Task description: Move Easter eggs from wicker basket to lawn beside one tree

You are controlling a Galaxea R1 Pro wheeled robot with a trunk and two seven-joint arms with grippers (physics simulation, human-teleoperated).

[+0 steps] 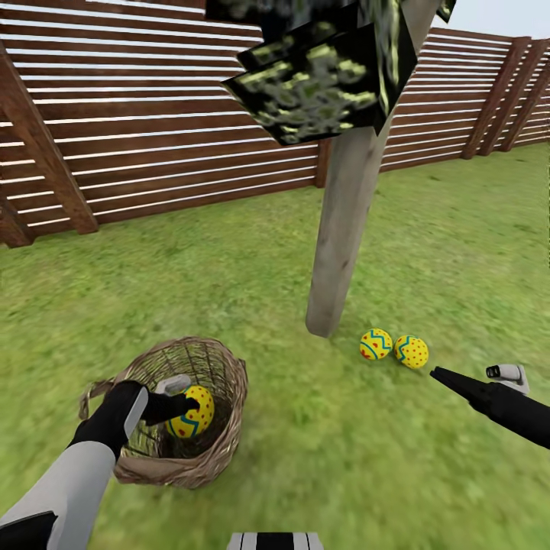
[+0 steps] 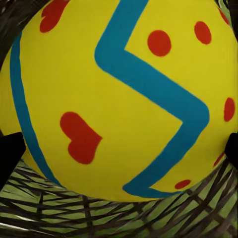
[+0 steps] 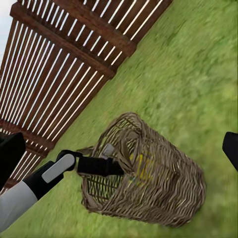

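Even, bright daylight with no cast shadows; the lawn [image 1: 428, 252] looks softly blurred, and the tree foliage [image 1: 321, 84] is coarsely pixelated.

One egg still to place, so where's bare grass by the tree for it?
Bare lawn lies left of the tree, toward the fence, and between trunk and wicker basket. Right of the trunk base, two eggs crowd it.

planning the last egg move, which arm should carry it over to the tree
Left. Its gripper is already open at the third egg inside the wicker basket. The right gripper hangs empty beside the two eggs at the tree.
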